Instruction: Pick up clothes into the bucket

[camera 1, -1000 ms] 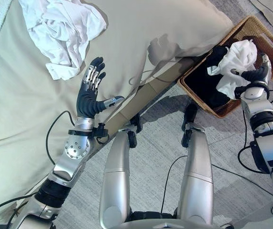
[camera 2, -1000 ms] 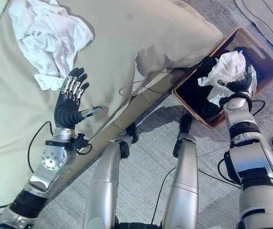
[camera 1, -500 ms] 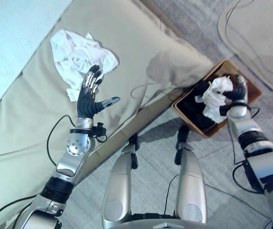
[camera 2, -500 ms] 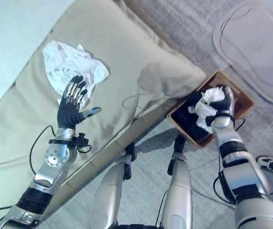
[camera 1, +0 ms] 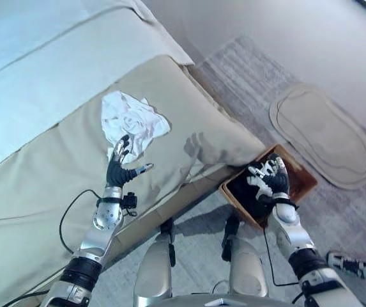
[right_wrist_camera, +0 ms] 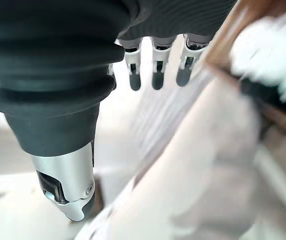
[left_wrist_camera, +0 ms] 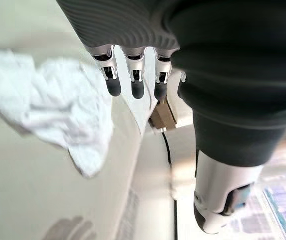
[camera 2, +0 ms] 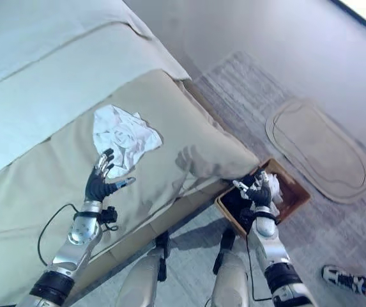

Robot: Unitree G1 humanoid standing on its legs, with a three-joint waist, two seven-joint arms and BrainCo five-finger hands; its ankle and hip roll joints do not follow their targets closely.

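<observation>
A crumpled white garment [camera 1: 131, 123] lies on the beige bed cover [camera 1: 48, 185]. My left hand [camera 1: 119, 171] hovers just short of it, open with its fingers spread; the left wrist view has the same garment [left_wrist_camera: 58, 110] past the straight fingers [left_wrist_camera: 133, 82]. A brown wicker basket [camera 1: 305, 181] stands on the floor at the bed's corner with dark clothes [camera 1: 241, 190] inside. My right hand [camera 1: 274, 182] is over the basket, open. A second white garment [camera 2: 274, 187] lies in the basket beside that hand, and shows in the right wrist view [right_wrist_camera: 275, 55].
An oval beige rug [camera 1: 326, 137] lies on the grey carpet beyond the basket. The bed's puffed corner [camera 1: 224, 144] meets the basket's far left side. A person's shoe [camera 1: 349, 265] is on the floor at the lower right.
The camera has pulled back, so the whole scene looks smaller. My right hand has let go of the white garment, which now rests in the basket. The left hand stays open.
</observation>
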